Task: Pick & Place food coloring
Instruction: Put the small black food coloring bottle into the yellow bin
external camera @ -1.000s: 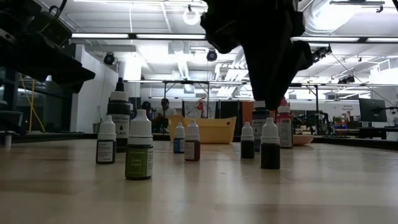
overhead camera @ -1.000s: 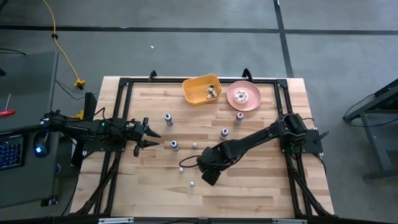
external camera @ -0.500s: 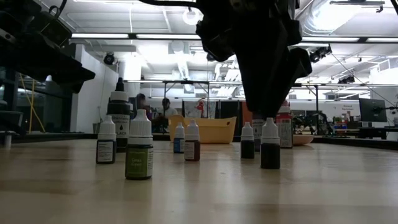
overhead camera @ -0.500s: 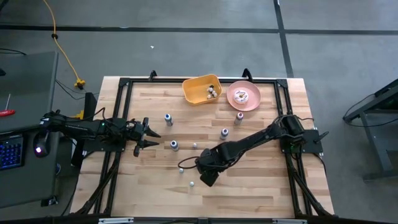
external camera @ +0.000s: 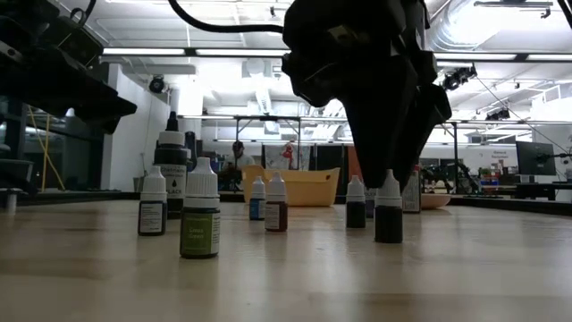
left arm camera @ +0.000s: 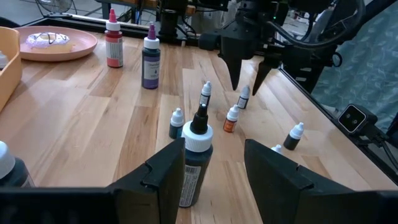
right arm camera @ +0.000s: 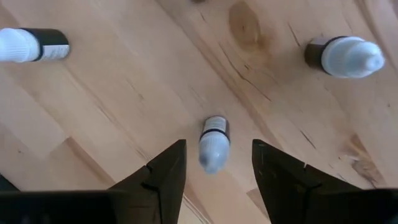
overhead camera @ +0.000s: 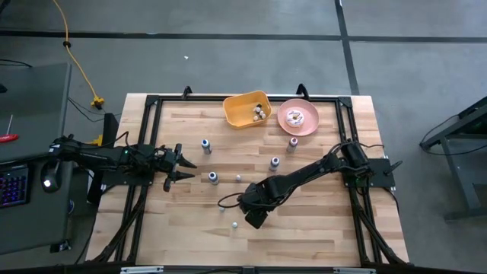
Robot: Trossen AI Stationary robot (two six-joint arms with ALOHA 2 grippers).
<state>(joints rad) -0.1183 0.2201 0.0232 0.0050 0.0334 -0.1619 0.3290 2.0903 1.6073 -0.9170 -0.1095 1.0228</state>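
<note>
Food coloring bottles [external camera: 199,221] stand upright and scattered over the middle of the wooden table [overhead camera: 319,228], with a few more lying inside the yellow bin [overhead camera: 245,107] at the table's twelve o'clock edge, just beside the pink plate with a doughnut [overhead camera: 297,116] at about one o'clock. The right gripper [external camera: 391,170] hangs point-down over one small dark bottle with a white cap [right arm camera: 213,144] near the table's centre, slightly toward six o'clock; its two fingers [right arm camera: 163,176] stand apart on either side of the cap, spread wider than the bottle and gripping nothing. In the low view the fingertips reach about the level of that bottle's cap. Other bottles stand well apart from it, one at its ten o'clock [right arm camera: 34,43] and one at its two o'clock [right arm camera: 344,56]. The left gripper [overhead camera: 187,169] waits at the table's nine o'clock side, fingers parted and empty, with a taller black-nozzled bottle [left arm camera: 194,160] standing just ahead of it.
</note>
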